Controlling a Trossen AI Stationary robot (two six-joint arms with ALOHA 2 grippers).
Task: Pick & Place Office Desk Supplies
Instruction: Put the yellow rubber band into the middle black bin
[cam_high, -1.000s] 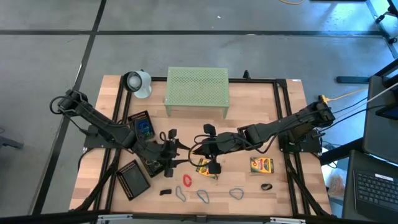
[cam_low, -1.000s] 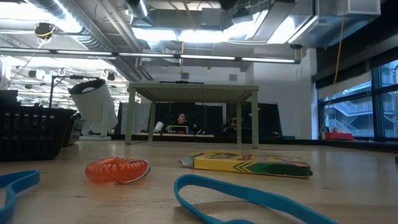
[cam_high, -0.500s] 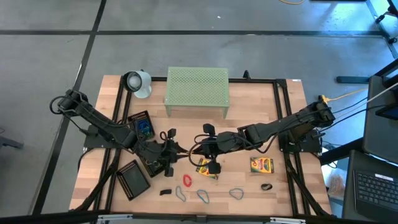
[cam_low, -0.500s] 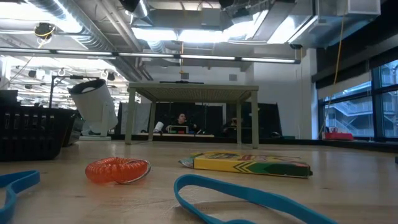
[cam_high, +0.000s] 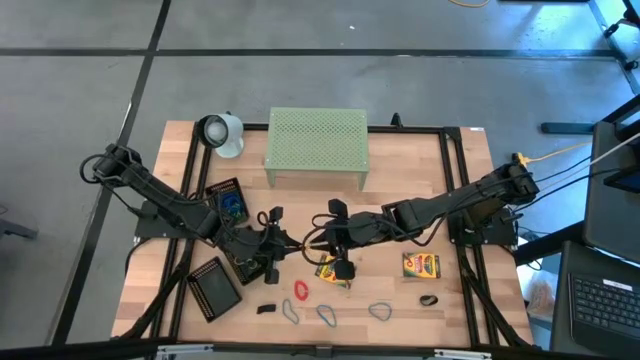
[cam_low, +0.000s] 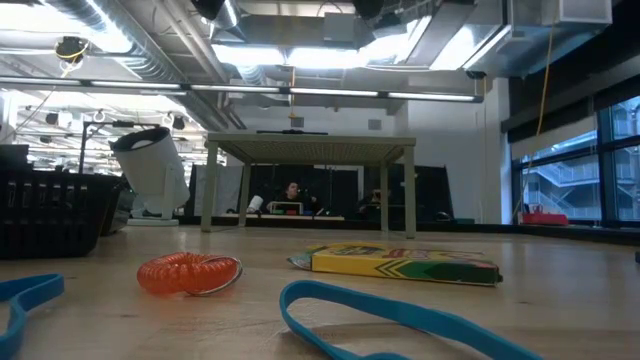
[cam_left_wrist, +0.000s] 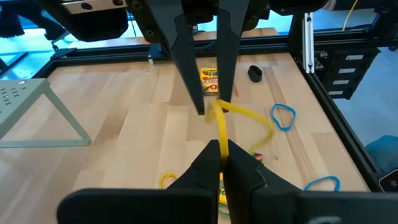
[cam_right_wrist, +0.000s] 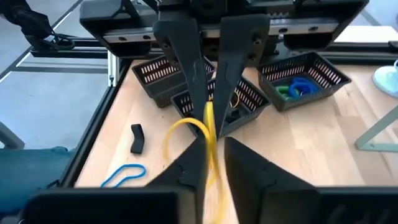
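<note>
A thin yellow rubber band (cam_left_wrist: 249, 115) hangs in the air between my two grippers above the middle of the table; it also shows in the right wrist view (cam_right_wrist: 177, 124). My left gripper (cam_high: 287, 243) and my right gripper (cam_high: 313, 241) face each other tip to tip, the left shut on the band, the right opening. A yellow-green crayon box (cam_high: 333, 268) lies flat just below them, and a second one (cam_high: 421, 265) lies to the right. A red coiled band (cam_high: 300, 290), blue bands (cam_high: 327, 314) (cam_high: 380, 311) and black bands lie near the front edge. My left gripper pinches one short stretch of the band (cam_left_wrist: 222, 142) between its two fingers, coming level from the table's left. The band is clear of the table. My right gripper is letting go of the same straight stretch (cam_right_wrist: 210, 142), coming level from the table's right. The rest of the loop bows out slack to one side.
Black mesh trays (cam_high: 228, 200) (cam_high: 214, 288) (cam_high: 245, 262) stand at the left, one with blue and green bands in it. The pale-green perforated stand (cam_high: 317, 147) is at the back middle, with a white lamp-like object (cam_high: 222, 133) to its left.
</note>
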